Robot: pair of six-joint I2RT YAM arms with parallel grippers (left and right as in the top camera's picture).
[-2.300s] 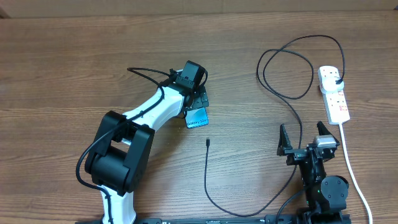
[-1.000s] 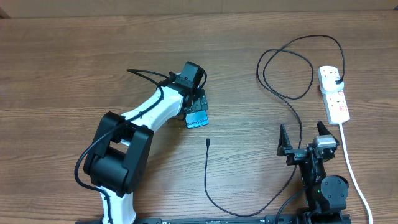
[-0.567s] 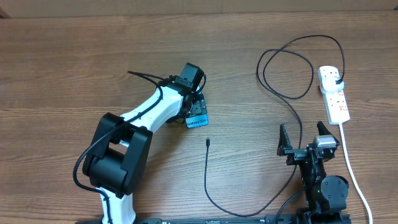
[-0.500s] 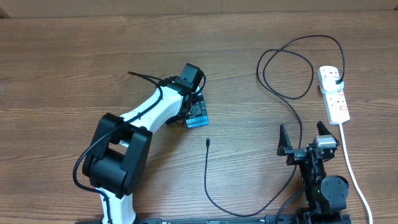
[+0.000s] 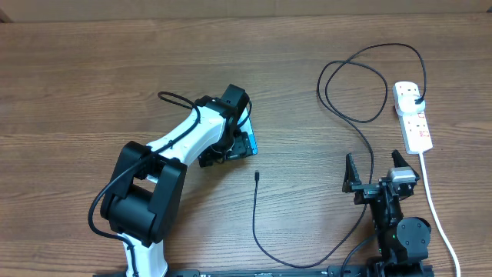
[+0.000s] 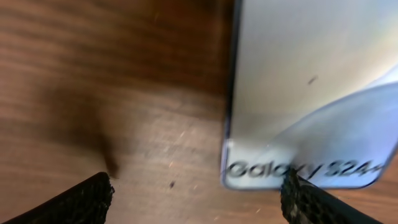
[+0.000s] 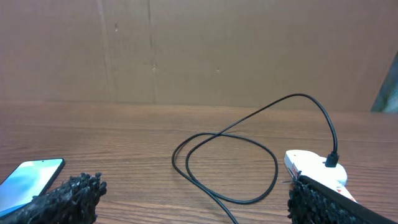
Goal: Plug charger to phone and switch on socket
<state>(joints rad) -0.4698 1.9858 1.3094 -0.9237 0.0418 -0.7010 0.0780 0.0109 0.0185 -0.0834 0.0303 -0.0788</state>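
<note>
The phone (image 5: 247, 143) lies on the table, its blue screen partly under my left wrist. In the left wrist view the phone (image 6: 311, 93) shows its "Galaxy S24+" end. My left gripper (image 6: 199, 200) is open, low over the table, with its right finger at the phone's end; it also shows overhead (image 5: 227, 151). The charger's connector tip (image 5: 257, 175) lies loose on the table right of and below the phone. Its cable (image 5: 355, 85) loops to a black plug (image 5: 416, 98) in the white socket (image 5: 413, 117). My right gripper (image 5: 379, 174) is open and empty, also in its wrist view (image 7: 199, 205).
The socket's white cord (image 5: 434, 208) runs down the right side past my right arm. The black cable curves along the front edge (image 5: 265, 250). The right wrist view shows the phone (image 7: 28, 177), the cable loop (image 7: 224, 162) and the socket (image 7: 314, 167) before a brown wall.
My left wrist has turned and moved down the overhead view over the phone, covering more of its screen. The right arm, cable and socket have not moved.
</note>
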